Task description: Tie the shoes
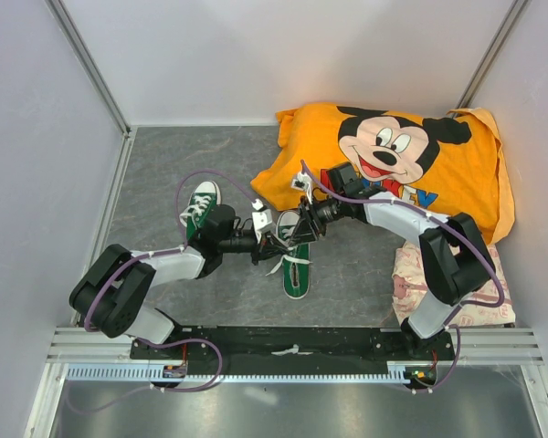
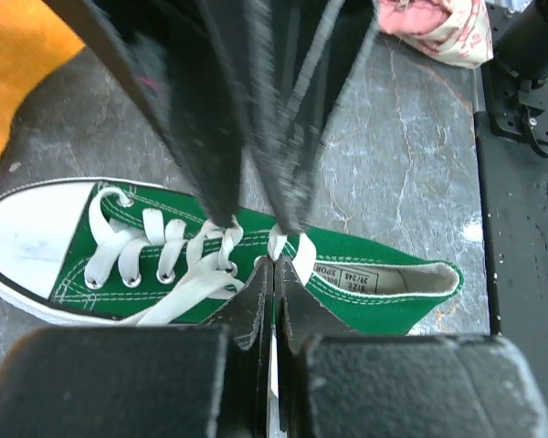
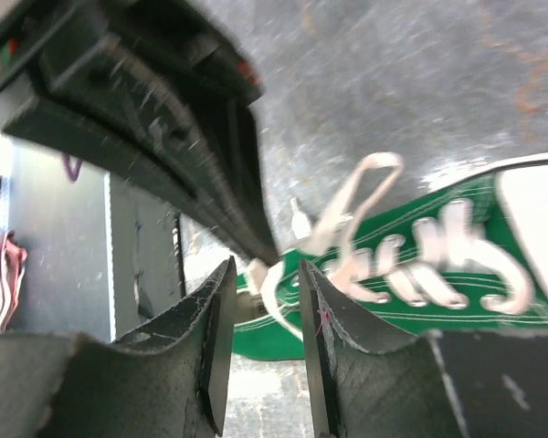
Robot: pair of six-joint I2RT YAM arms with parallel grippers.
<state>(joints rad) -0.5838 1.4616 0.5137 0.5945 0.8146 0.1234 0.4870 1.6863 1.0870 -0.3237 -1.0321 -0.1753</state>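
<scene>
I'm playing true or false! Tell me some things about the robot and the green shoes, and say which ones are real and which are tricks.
1. The shoe under the hands and the other shoe are both green. True.
2. The left hand is wide open. False: its fingers are squeezed shut on a white lace.
3. The Mickey Mouse cloth is blue. False: it is orange.
4. The right hand meets the left hand over the same shoe. True.
5. The two shoes touch each other. False: they lie apart.
</scene>
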